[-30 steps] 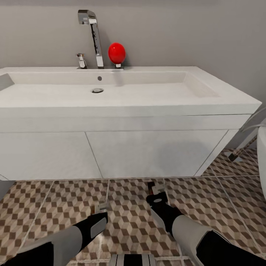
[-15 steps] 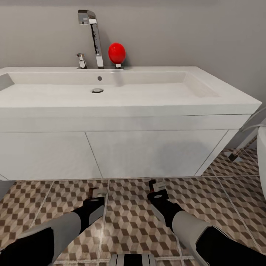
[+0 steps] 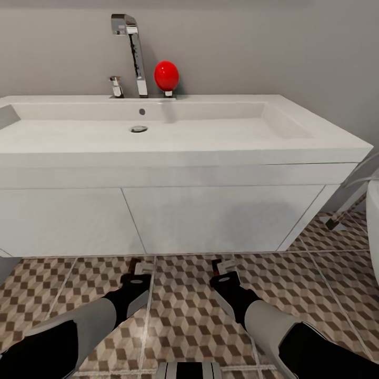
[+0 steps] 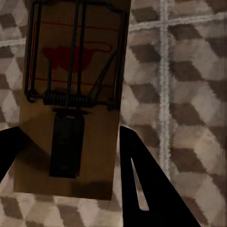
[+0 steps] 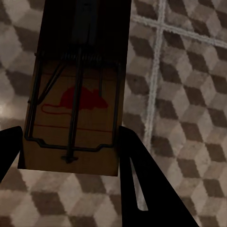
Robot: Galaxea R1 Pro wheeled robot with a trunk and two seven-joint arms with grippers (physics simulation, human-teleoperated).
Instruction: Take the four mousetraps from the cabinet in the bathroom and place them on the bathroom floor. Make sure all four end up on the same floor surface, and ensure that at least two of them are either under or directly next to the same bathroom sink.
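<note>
Both arms reach low before the sink [image 3: 173, 142]. Left gripper [image 3: 138, 269] clamps one mousetrap [image 4: 71, 94], right gripper [image 3: 223, 267] clamps another mousetrap [image 5: 78, 90], both over the floor [image 3: 184, 305]. Best bet: lower flat toward twelve o'clock, then release beside the vanity.

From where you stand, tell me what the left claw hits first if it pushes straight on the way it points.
Probably the floor. The left claw angles forward and down with a mousetrap between its fingers, so the trap's far edge would likely touch the tiles first, just before the vanity. Depth is unclear.
</note>
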